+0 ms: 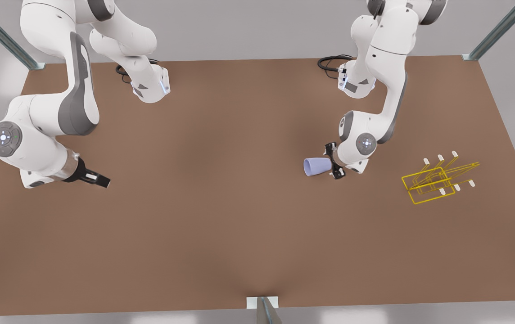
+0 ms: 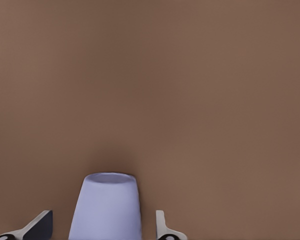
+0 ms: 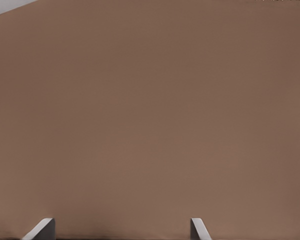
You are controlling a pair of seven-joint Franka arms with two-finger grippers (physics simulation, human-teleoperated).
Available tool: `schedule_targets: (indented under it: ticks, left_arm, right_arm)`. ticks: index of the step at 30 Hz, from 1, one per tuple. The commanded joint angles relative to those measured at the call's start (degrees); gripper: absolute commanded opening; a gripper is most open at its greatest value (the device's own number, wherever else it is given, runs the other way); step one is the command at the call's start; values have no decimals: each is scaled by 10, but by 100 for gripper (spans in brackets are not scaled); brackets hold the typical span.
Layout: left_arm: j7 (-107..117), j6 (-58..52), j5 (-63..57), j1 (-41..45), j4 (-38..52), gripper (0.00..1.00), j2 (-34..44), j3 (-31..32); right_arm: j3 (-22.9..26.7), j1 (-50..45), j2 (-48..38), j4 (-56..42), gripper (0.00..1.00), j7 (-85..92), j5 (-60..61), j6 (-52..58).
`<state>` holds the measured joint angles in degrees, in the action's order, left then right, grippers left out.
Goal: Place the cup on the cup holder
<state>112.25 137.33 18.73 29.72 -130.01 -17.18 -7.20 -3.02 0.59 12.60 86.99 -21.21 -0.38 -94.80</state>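
Observation:
The lavender cup lies on its side on the brown table, right of centre in the front view, its wide mouth toward the front view's left. My left gripper is at the cup's narrow end, open. In the left wrist view its fingers flank the cup with a small gap on each side. The yellow wire cup holder stands further toward the front view's right, apart from cup and gripper. My right gripper waits open, low over bare table at the front view's left, with nothing between its fingertips.
The brown table stretches wide between the two arms and toward the front edge. Metal frame posts stand at the back corners, and a bracket sits at the middle of the front edge.

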Motion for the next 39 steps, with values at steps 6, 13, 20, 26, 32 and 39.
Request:
schedule_targets:
  ticks: [6, 13, 20, 26, 32, 39]
  left_arm:
    - [164, 11, 18, 13, 0, 100, -18, 1]
    - [156, 12, 17, 36, 12, 100, -23, 1]
    - [156, 34, 17, 47, 33, 100, -62, 1]
    - [156, 41, 17, 57, 38, 100, -80, 2]
    - [157, 41, 18, 63, 42, 73, -89, 2]
    - [130, -41, 10, 30, 85, 76, -30, -5]
  right_arm:
    - [0, 1, 1, 0, 100, 246, -1, 17]
    - [0, 1, 1, 2, 100, 246, -1, 18]
    - [0, 2, 1, 3, 100, 245, 0, 22]
    - [0, 2, 1, 4, 100, 245, 0, 22]
    - [0, 0, 1, 3, 100, 245, 0, 20]
    - [-1, -1, 1, 3, 100, 245, 0, 18]
